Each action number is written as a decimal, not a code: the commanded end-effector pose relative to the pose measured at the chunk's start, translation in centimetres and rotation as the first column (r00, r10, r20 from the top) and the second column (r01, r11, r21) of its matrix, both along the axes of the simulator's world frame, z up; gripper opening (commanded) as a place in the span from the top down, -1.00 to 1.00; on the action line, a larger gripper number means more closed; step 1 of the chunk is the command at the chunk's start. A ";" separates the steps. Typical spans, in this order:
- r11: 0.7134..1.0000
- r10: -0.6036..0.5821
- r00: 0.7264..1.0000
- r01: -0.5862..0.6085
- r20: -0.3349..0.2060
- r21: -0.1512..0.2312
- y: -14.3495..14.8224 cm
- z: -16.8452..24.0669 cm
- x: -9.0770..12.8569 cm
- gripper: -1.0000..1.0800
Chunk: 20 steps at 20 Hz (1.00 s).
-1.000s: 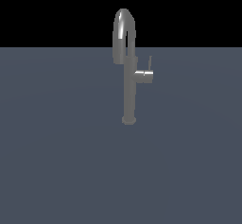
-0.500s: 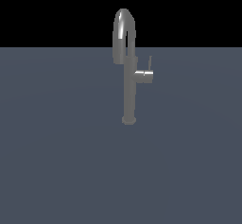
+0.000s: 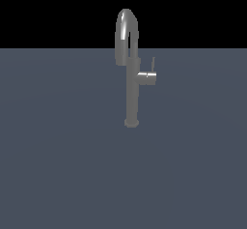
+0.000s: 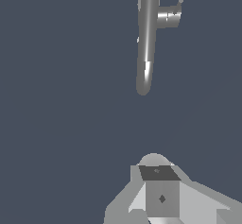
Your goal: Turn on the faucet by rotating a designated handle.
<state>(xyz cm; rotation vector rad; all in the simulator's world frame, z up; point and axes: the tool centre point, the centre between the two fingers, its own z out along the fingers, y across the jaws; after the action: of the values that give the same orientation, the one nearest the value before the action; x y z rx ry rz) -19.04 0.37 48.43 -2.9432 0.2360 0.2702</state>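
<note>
standing upright on the flat grey-blue floor (image 3: 58,175), just above the middle of the exterior view: a slim grey faucet (image 3: 131,93) with an arched spout, and a short handle (image 3: 146,78) jutting toward the exterior view's right, its thin rod pointing up. seen from the wrist, well apart from the faucet and touching nothing: the gripper (image 4: 161,197), fingers out of sight, so cannot tell whether apart or together.

dim, flat render | sharp, no blur | highlight streaks on faucet (image 3: 131,78)
</note>
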 end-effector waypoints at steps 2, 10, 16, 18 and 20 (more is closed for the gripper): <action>0.996 -0.063 0.997 0.066 -0.052 0.058 -0.2 -0.3 2.0 1.00; 0.956 -0.197 0.962 0.232 -0.189 0.181 -1.1 -1.4 6.7 1.00; 0.894 -0.284 0.909 0.366 -0.305 0.260 -2.2 -2.7 10.2 1.00; 0.866 -0.309 0.886 0.412 -0.347 0.282 -2.7 -3.3 11.3 1.00; 0.835 -0.332 0.859 0.459 -0.389 0.303 -3.2 -4.0 12.4 1.00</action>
<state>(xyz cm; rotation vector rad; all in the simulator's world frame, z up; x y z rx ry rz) -7.47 -2.41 44.93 -2.4171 0.7117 0.6269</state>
